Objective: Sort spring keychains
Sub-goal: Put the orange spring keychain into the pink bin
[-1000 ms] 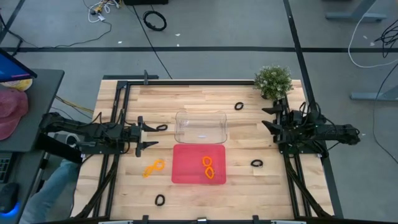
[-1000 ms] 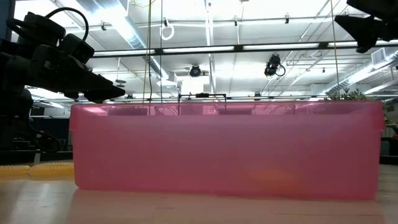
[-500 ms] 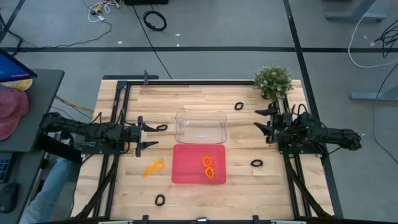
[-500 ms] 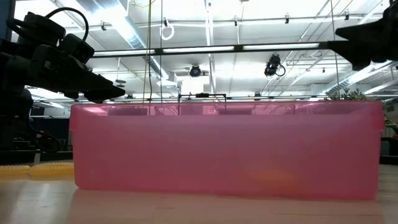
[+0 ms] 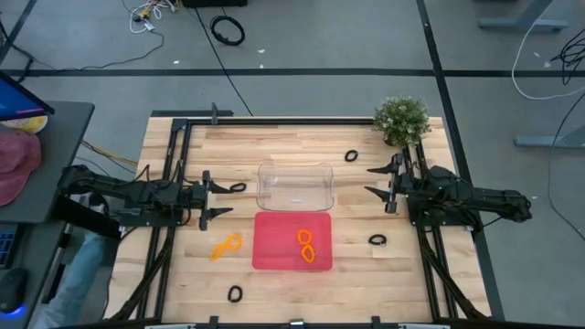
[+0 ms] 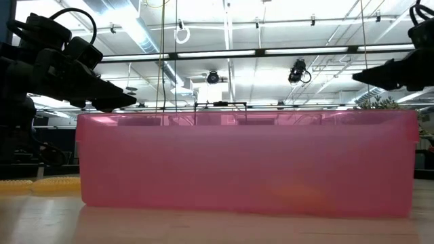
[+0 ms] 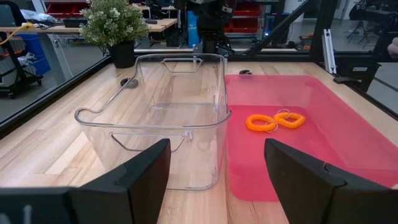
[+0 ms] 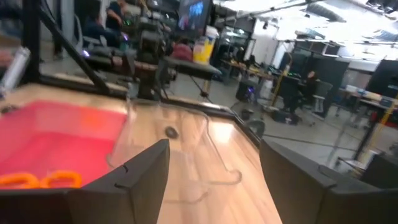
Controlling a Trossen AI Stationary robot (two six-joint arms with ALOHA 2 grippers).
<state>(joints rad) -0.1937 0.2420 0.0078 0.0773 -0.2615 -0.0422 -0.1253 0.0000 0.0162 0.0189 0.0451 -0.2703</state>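
— Looking from where I stand, the biggest thing is the wooden desk [image 5: 356,274], with both dark arms lying low over it from either side.

— And in the middle of it?

— A red tray [image 5: 279,247] nearer the front, and a clear plastic bin [image 5: 294,185] touching its far edge. A small potted plant [image 5: 401,119] sits at the far right corner.

— Where are the spring keychains?

— Two orange keychains [image 5: 305,245] lie side by side inside the red tray, right of its middle. Another orange pair [image 5: 226,246] lies on the bare wood just left of the tray. The black ones are scattered: one [image 5: 238,187] between the left fingers and the bin, one [image 5: 351,155] at the back near the plant, one [image 5: 377,239] right of the tray, one [image 5: 235,294] by the front edge.

— And the fingers?

— The left gripper [image 5: 214,200] hovers left of the bin, fingers spread and empty, the black keychain just beside the far one. The right gripper [image 5: 382,181] hangs right of the bin, fingers likewise released, holding nothing; the black keychains at the back and right of the tray are both apart from it.

— Anything in the way?

— The bin stands between the two grippers. Off the desk, a large black cable coil [image 5: 228,30] lies on the floor.
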